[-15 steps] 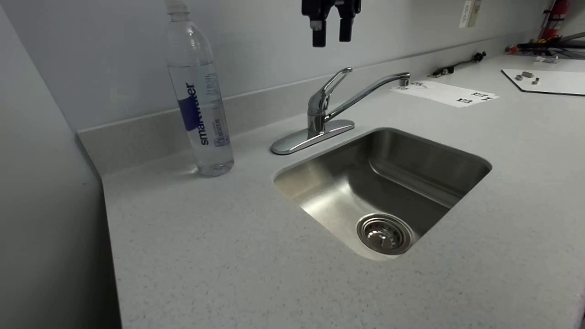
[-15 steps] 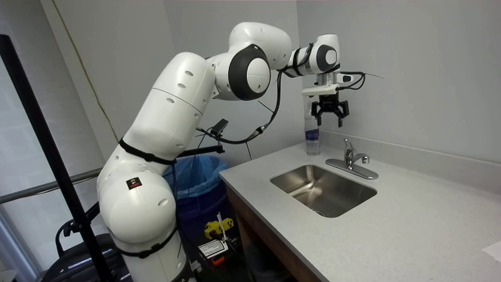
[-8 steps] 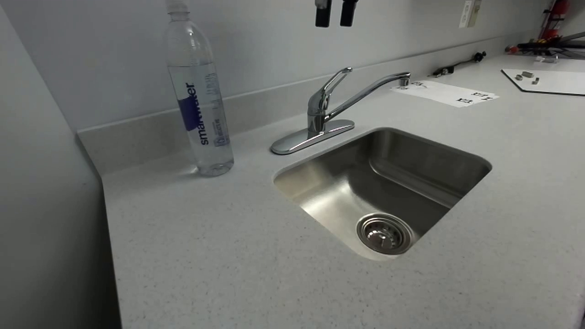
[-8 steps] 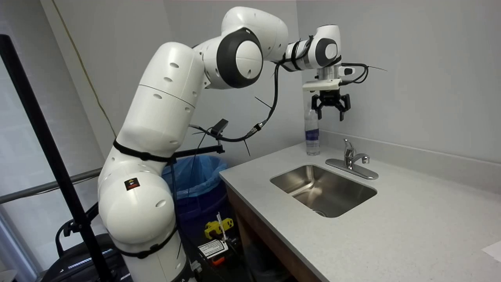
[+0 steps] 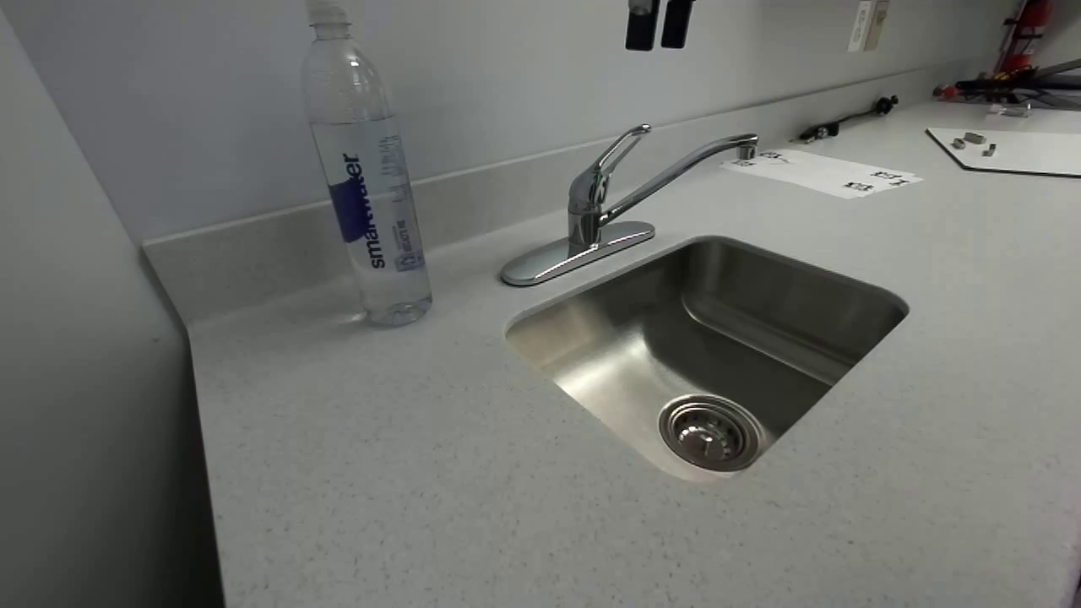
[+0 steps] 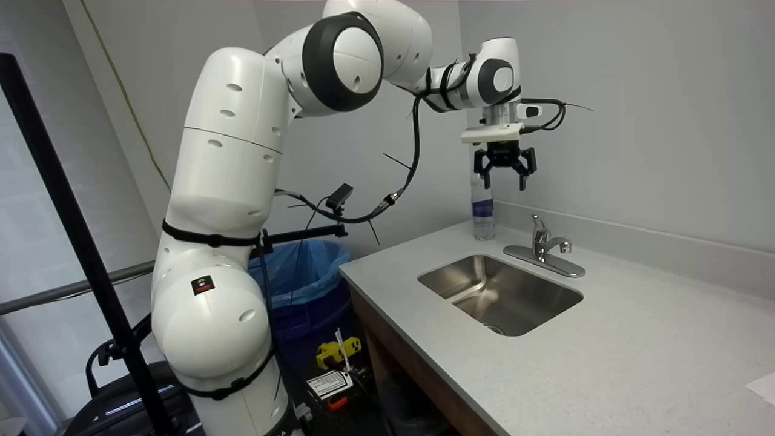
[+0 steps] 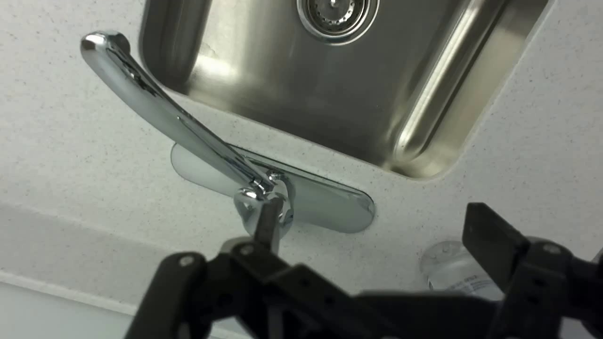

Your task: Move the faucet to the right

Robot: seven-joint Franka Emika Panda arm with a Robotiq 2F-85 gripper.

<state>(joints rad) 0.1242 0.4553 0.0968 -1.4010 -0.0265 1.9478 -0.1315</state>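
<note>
Our upper arm (image 6: 233, 151) stands nearly upright, folded over at the elbow (image 6: 357, 60), forearm (image 6: 405, 45) reaching out to the wrist (image 6: 499, 69). Our gripper (image 6: 505, 184) hangs below it, pointing down, in midair. Wrist view: our fingers (image 7: 492, 242) sit well apart. Only the fingertips (image 5: 640, 29) show at the top edge of an exterior view.

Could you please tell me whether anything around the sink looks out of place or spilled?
The faucet looks slightly odd: its spout is turned aside, apparently ending over the countertop rather than the sink, so water might land outside. I see no spill or damage.
</note>
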